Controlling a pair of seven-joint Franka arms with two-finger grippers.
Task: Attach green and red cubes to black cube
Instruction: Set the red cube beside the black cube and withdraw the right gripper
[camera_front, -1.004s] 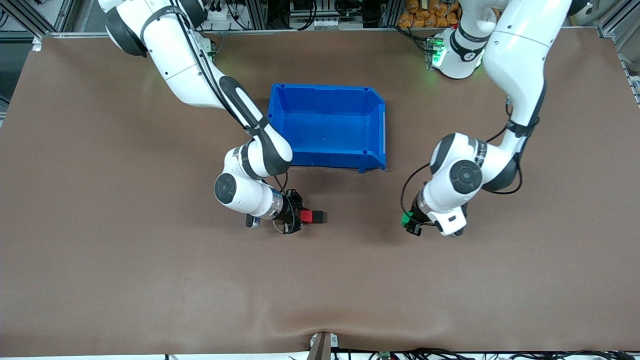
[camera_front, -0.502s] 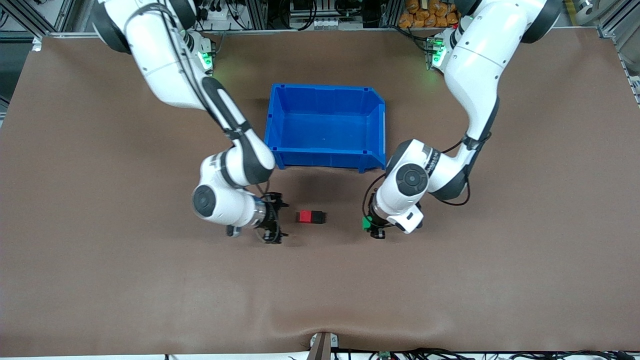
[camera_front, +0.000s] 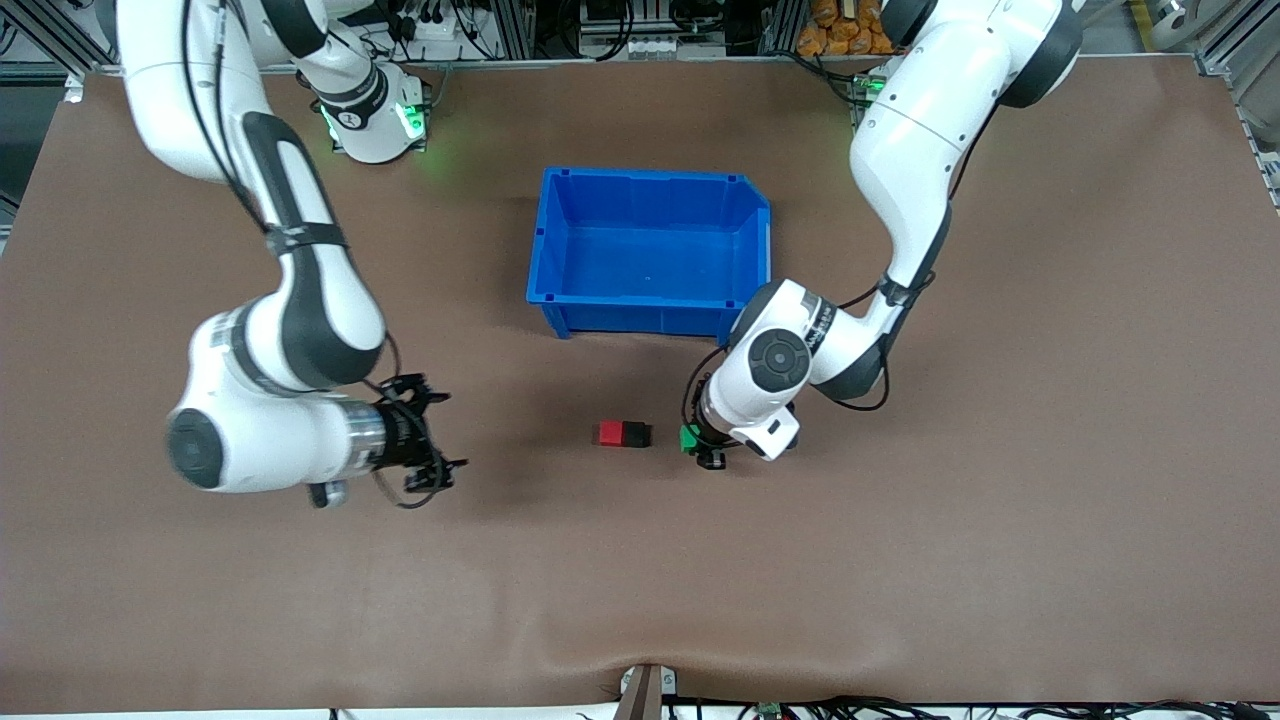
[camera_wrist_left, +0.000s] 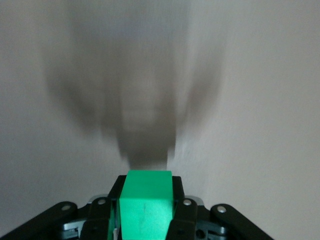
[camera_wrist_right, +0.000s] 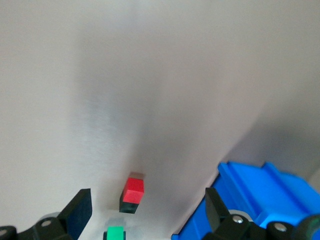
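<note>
The red cube (camera_front: 607, 433) and the black cube (camera_front: 636, 435) lie joined side by side on the brown table, nearer to the front camera than the blue bin. The red one is on the side toward the right arm's end. My left gripper (camera_front: 701, 447) is shut on the green cube (camera_front: 689, 438), just beside the black cube with a small gap between them. The left wrist view shows the green cube (camera_wrist_left: 145, 205) clamped between the fingers. My right gripper (camera_front: 432, 441) stands open with nothing in it, well off toward the right arm's end. Its wrist view shows the red cube (camera_wrist_right: 134, 189), the black cube (camera_wrist_right: 129, 205) and the green cube (camera_wrist_right: 115, 233).
A blue bin (camera_front: 650, 310) with nothing in it stands mid-table, farther from the front camera than the cubes, with the left arm's elbow close to its corner. The right wrist view shows the bin (camera_wrist_right: 260, 200) too. Bare brown mat lies all around.
My right gripper opened, let go of the red cube and drew back toward the right arm's end. The left gripper carried the green cube close beside the black cube.
</note>
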